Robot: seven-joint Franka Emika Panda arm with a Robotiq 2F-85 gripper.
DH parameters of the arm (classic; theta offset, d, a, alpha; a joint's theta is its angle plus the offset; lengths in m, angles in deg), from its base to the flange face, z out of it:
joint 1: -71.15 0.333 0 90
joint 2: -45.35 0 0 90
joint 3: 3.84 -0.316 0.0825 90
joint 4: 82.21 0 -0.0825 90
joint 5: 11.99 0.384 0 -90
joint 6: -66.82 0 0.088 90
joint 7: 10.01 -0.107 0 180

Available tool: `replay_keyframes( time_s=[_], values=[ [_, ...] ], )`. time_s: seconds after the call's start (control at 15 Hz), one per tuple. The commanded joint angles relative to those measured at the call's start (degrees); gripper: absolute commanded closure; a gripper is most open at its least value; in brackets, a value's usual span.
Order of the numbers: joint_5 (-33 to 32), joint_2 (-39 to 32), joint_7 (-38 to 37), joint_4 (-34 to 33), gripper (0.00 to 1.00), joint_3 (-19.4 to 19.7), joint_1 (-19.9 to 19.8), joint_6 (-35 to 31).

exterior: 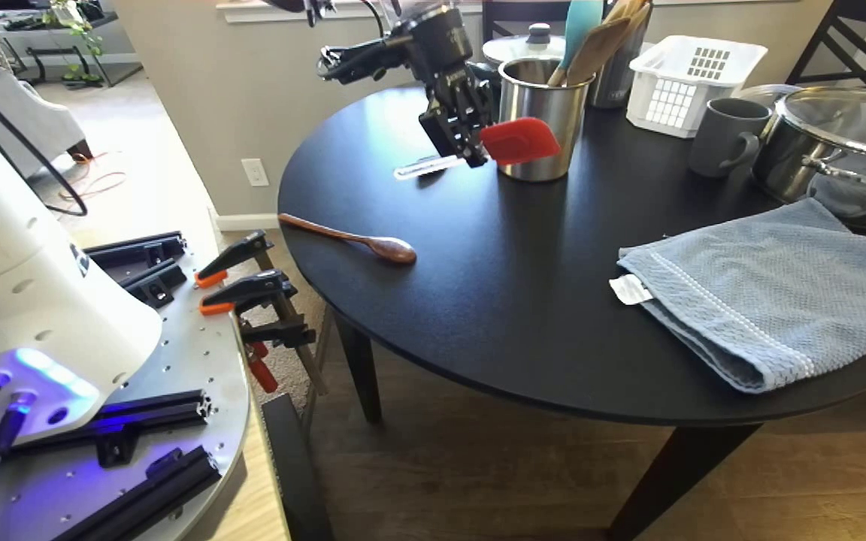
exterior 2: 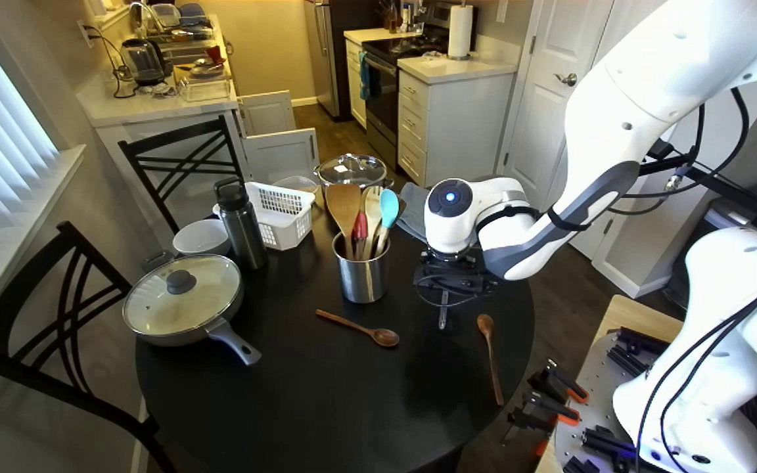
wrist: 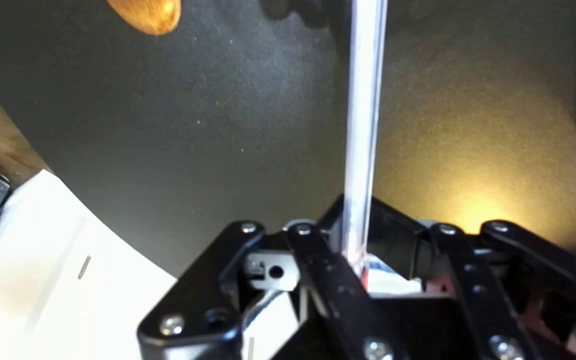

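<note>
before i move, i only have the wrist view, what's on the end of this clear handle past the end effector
Observer: A red spatula head, shown in an exterior view.
Operator: ok, i see one wooden tip, what's lying loose
Observer: In an exterior view, a wooden spoon and a second spoon lie apart on the table.
Operator: anything tall nearby
Observer: Yes, in both exterior views: a steel crock holding upright utensils.

Daylight comes through the blinds (exterior 2: 7, 144) in an exterior view, against yellow light on the wall (exterior 2: 273, 52). Glare whitens part of the table (exterior: 380, 124). In the wrist view, the spatula (wrist: 364, 125) shines white near 1 amber reflection, and the foreground blurs softly.
</note>
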Motion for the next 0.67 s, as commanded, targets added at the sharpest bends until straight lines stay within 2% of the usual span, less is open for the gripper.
replay_keyframes(
  time_s=[0.0, 0.13, 0.27, 0.4, 0.6],
  values=[
    [-12.2, 8.6, -9.5, 0.5, 0.98, -14.0, -10.6, 9.8],
    [-15.2, 11.6, -11.0, 0.0, 0.98, -22.6, -16.2, 14.9],
    [-16.5, 14.4, -11.0, -0.7, 0.98, -28.9, -20.0, 18.5],
    [-17.1, 16.4, -10.5, -1.5, 0.98, -33.5, -22.5, 20.6],
    [-18.0, 16.6, -10.3, -4.0, 0.98, -37.6, -25.1, 21.4]
  ],
)
